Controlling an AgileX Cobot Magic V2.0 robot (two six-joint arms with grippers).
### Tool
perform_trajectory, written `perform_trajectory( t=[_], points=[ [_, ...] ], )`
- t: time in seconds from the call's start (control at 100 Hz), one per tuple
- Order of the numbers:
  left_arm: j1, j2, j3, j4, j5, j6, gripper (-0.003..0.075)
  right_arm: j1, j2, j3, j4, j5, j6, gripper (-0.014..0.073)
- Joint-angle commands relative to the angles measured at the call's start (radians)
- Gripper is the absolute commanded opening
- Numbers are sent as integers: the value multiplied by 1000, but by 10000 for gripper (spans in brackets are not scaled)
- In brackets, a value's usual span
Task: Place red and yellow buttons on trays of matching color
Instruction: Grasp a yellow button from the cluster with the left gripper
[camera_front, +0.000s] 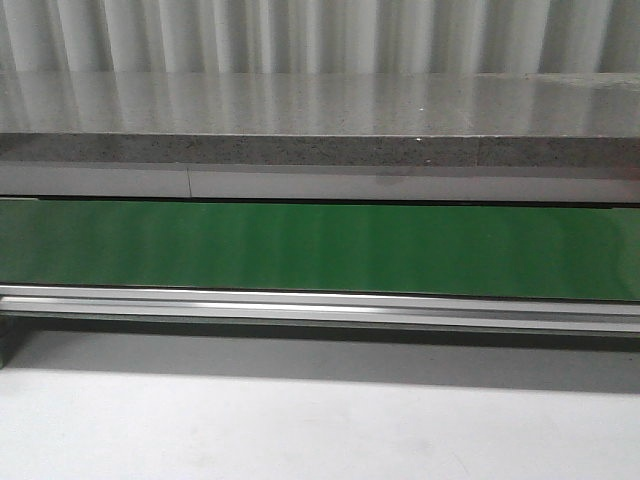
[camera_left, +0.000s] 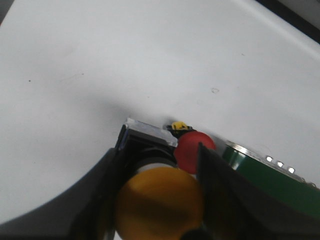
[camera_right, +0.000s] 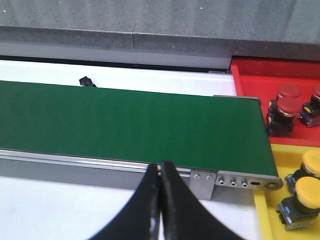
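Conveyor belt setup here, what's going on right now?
The left end effector is shut on a yellow button, with a red button lying just beyond it on the white table. The right end effector is shut and empty, near the green belt. The red tray already has red buttons in it, and the yellow tray has yellow buttons. The front view shows the belt bare.

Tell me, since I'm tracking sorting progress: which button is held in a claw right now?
The yellow button, clamped between the left claw's fingers. The red button sits beyond it, ungripped; the right claw is shut on nothing.
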Motion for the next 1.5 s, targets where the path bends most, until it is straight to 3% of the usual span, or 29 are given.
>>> perform_trajectory(
  t=[0.0,0.4,0.66,0.89,1.25,1.49],
  points=[
    [-36,-130,4,-19,-7,37,101,0,13,-22,0,-71,-10,-65],
    [-207,-405,335,-19,-117,78,101,0,13,-22,0,-71,-10,-65],
    [-257,-415,492,-23,-142,78,101,0,13,-22,0,-71,-10,-65],
    [-257,-406,534,-23,-170,78,117,0,13,-22,0,-71,-10,-65],
    [-257,-372,534,-23,-180,78,497,0,13,-22,0,-71,-10,-65],
    [-255,-372,485,-23,-234,78,524,0,13,-22,0,-71,-10,-65]
  ],
)
